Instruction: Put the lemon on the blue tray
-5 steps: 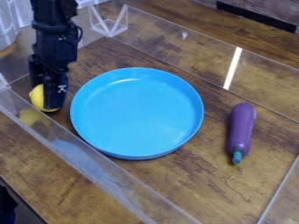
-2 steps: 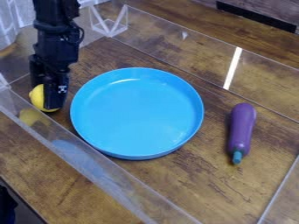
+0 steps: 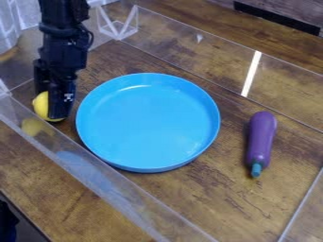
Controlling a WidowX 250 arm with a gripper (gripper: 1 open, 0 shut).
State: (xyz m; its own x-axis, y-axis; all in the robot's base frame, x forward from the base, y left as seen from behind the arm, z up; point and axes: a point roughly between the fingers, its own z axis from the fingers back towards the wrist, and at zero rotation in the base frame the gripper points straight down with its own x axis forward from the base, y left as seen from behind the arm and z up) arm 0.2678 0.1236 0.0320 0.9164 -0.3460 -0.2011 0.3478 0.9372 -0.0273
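The lemon (image 3: pixel 42 105), small and bright yellow, rests on the wooden table just left of the blue tray (image 3: pixel 147 121). My black gripper (image 3: pixel 53 102) points down over it, its fingers standing on either side of the fruit and closed against it. Part of the lemon is hidden behind the fingers. The round blue tray holds nothing and fills the middle of the view.
A purple eggplant (image 3: pixel 259 142) lies on the table right of the tray. A clear plastic wall (image 3: pixel 51 142) runs along the table's near-left edge. A clear stand (image 3: pixel 120 19) sits at the back behind the arm.
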